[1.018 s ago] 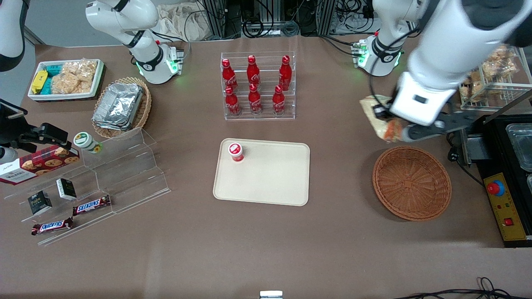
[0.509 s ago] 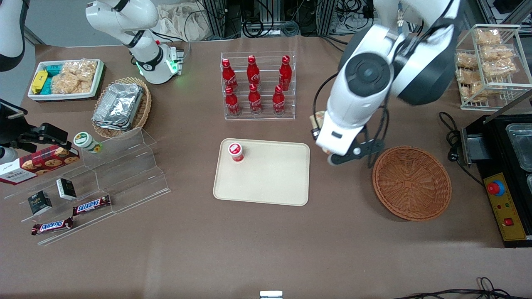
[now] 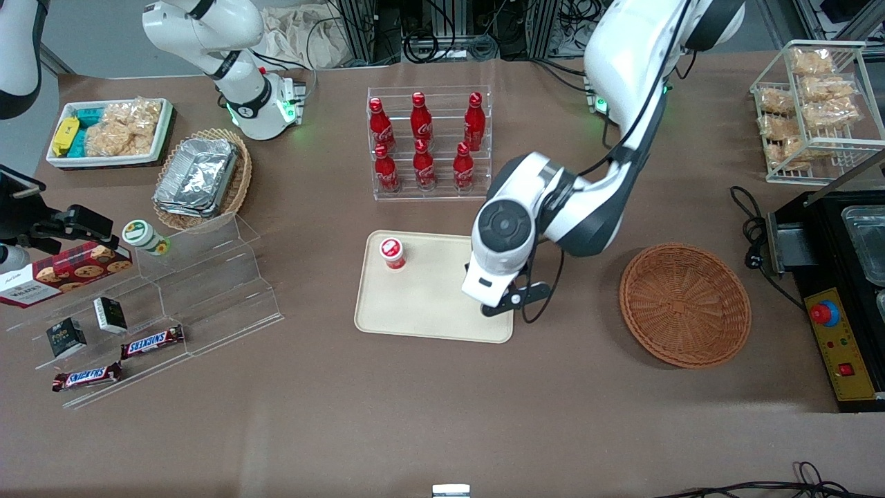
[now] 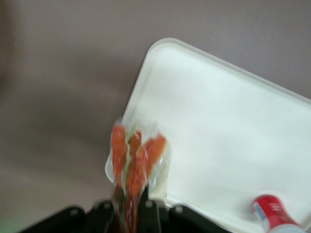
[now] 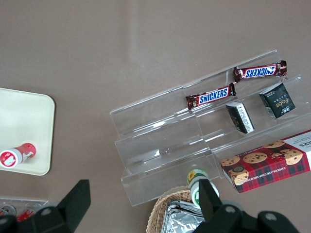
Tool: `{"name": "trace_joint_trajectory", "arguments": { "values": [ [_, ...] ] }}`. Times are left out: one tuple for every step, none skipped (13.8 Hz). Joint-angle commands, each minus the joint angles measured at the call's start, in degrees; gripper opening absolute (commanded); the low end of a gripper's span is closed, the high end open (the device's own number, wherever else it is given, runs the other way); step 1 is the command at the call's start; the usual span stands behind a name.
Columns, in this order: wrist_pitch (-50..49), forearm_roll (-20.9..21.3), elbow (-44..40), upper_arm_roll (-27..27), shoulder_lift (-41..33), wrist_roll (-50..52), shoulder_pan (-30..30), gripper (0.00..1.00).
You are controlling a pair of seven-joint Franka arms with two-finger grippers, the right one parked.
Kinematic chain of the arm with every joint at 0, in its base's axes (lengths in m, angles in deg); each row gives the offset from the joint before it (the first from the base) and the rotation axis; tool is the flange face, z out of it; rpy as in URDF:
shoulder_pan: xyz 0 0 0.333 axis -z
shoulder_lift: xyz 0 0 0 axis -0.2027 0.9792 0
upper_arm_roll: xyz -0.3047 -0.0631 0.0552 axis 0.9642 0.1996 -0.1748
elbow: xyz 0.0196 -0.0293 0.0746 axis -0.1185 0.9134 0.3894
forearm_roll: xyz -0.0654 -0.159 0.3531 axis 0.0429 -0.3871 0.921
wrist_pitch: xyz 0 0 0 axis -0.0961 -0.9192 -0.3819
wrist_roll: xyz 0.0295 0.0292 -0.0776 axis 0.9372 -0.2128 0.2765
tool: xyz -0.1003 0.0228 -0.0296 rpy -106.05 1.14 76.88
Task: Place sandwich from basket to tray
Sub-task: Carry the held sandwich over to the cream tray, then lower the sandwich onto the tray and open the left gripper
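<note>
Table: brown, matte tabletop point(image 3: 429, 415) spreading under everything, with shop goods set out along its edges.
Arm: my white working arm point(image 3: 553, 207) reaches down over the tray's end nearest the basket, hiding that part of the tray from the front camera.
Tray: flat rectangular cream-beige plastic tray point(image 3: 429, 304) with rounded corners and a low rim, near the middle of the table, nearer the front camera than the bottle rack.
Basket: round, shallow, reddish-brown woven wicker basket point(image 3: 684, 304), beside the tray toward my end of the table, apart from it, with nothing visible inside.
Bottle rack: clear acrylic stand holding six red cola bottles point(image 3: 429, 145), farther from the front camera than the tray.
Snack steps: clear stepped acrylic display point(image 3: 200, 290) toward the parked arm's end, carrying two brown chocolate bars point(image 3: 152, 341) and small dark boxes.
Gripper: my black two-finger gripper point(image 4: 127, 213) hangs well above the tray's rim at a rounded corner. Its fingers point(image 4: 146, 213) pinch the sandwich from both sides.
Sandwich: triangular wedge in clear wrap point(image 4: 136, 165), pale bread with orange-red filling at the cut edge, held in my jaws, out of the basket, above the tray's corner. The wrist camera shows it; from the front my arm covers it.
Cup: small red cup with a red-and-white lid point(image 3: 392, 252), standing on the tray at its end toward the parked arm, well apart from the sandwich.
</note>
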Motion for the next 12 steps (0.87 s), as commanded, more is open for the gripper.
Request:
{"name": "trace_joint_trajectory", "arguments": {
  "values": [
    [4.04,0.29,-1.11,-0.61,4.54,0.38,0.50,0.05],
    [5.37,0.29,-1.10,-0.69,5.15,0.37,0.50,0.06],
    [5.64,0.20,-1.10,-0.69,5.34,0.20,0.41,0.07],
    [5.73,0.20,-1.10,-0.69,5.42,0.20,0.41,0.14],
    [5.82,0.20,-1.10,-0.69,5.51,0.55,0.32,0.29],
    [6.00,0.20,-1.19,-0.69,5.34,0.90,0.32,0.51],
    [6.00,-0.06,-1.37,-0.78,4.90,1.08,0.24,0.85],
    [5.74,0.37,-1.63,-1.04,4.11,2.12,0.23,1.00],
    [5.56,0.55,-1.72,-1.22,2.11,4.13,0.15,1.00],
    [5.21,0.64,-1.63,-1.48,-0.35,5.46,-0.20,1.00],
    [4.51,0.64,-1.46,-2.35,-3.25,6.25,-0.29,1.00],
    [3.20,0.64,-1.20,-4.54,-6.32,6.96,-0.29,1.00]
  ]
}}
